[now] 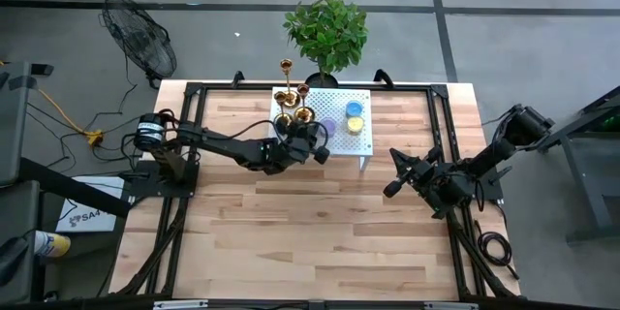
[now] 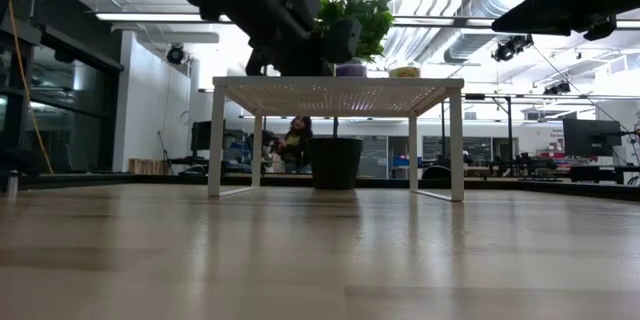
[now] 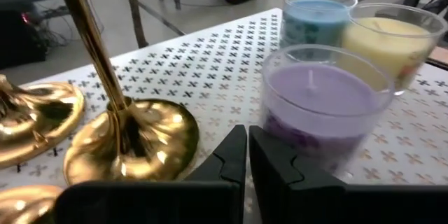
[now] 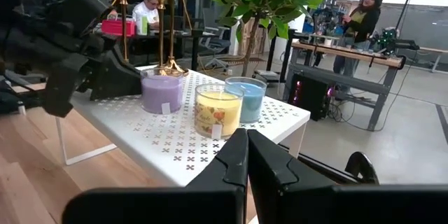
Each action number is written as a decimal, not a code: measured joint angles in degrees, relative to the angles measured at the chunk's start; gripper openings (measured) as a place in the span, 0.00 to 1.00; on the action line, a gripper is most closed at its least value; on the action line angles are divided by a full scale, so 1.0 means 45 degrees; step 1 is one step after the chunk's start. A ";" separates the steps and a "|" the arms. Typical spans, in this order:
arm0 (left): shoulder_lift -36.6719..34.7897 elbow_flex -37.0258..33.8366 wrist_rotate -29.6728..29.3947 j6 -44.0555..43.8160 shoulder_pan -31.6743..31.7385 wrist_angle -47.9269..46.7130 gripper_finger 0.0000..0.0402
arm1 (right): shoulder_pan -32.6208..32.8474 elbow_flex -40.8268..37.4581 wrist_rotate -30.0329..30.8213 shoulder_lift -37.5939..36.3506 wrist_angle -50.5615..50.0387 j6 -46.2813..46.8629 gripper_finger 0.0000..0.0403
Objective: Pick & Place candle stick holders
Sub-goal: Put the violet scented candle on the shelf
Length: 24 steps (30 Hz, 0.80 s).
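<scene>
Holders, gold, stand on the white rack just beyond the left tool, which hangs shut and empty at the rack's edge beside a purple candle, while the right tool, shut and empty, waits well apart from the rack over the surface.

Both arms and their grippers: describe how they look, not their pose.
Both arms are dark, near-black, jointed tubes with bulky joint housings. The left arm has a pale band near its base and loose black cabling. The left gripper and right gripper each end in two black, angular, wedge-shaped fingers. No markings are readable.
</scene>
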 joint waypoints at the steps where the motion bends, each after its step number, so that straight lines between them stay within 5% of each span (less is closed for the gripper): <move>1: 0.0000 0.0000 0.0017 -0.0060 -0.0001 0.0000 0.04 | 0.0000 0.0000 0.0000 0.0000 0.0000 -0.0004 0.00; 24: -0.0010 -0.0005 0.1221 -0.0142 0.0002 0.0818 0.04 | 0.0000 0.0000 0.0005 0.0000 0.0000 0.0137 0.00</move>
